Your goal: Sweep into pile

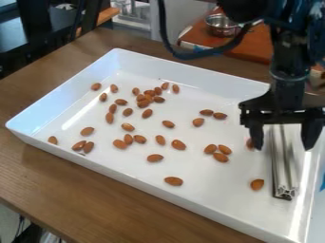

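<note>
At the right side of the tray, the black gripper hangs with its fingers wide apart. A silvery metal bar with a grooved end lies lengthwise between and below them, with a gap showing on either side. Brown almonds are scattered over the white tray. A loose cluster of almonds sits toward the back left, with others spread in front of it. Left of the bar are a small group of almonds and a single almond. Another almond is partly hidden behind the left finger.
The tray's raised walls surround the almonds and bar, and it rests on a brown wooden table. Behind it at the upper right, a metal bowl stands on a reddish-brown surface. A dark cable loops down from the arm over the tray's back edge.
</note>
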You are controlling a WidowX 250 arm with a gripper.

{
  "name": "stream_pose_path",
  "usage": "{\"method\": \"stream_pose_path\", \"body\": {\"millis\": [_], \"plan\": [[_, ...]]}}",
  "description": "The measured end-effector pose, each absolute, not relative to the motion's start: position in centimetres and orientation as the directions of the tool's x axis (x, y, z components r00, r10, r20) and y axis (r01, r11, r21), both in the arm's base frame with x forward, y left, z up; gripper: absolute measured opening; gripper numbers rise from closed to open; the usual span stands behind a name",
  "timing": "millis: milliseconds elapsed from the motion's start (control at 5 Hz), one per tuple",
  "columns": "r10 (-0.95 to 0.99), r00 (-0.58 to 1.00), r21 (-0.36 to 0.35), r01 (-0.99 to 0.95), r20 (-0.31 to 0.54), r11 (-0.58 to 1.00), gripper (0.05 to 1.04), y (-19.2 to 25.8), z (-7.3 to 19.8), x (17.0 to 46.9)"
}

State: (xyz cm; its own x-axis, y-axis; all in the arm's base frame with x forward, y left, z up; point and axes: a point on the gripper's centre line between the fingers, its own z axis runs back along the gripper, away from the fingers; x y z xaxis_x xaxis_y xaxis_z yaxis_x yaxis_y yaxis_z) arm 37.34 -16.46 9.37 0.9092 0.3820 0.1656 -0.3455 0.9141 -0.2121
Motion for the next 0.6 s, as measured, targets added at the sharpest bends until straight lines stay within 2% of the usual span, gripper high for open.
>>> {"method": "stream_pose_path", "body": {"millis": [400,600], "plan": [[0.358,0.916,-0.205,-0.321,0.180,0.925,0.401,-16.3,8.6,37.1],[0.330,0.928,-0.205,-0.294,0.172,0.934,0.376,-15.6,8.7,36.2]]}}
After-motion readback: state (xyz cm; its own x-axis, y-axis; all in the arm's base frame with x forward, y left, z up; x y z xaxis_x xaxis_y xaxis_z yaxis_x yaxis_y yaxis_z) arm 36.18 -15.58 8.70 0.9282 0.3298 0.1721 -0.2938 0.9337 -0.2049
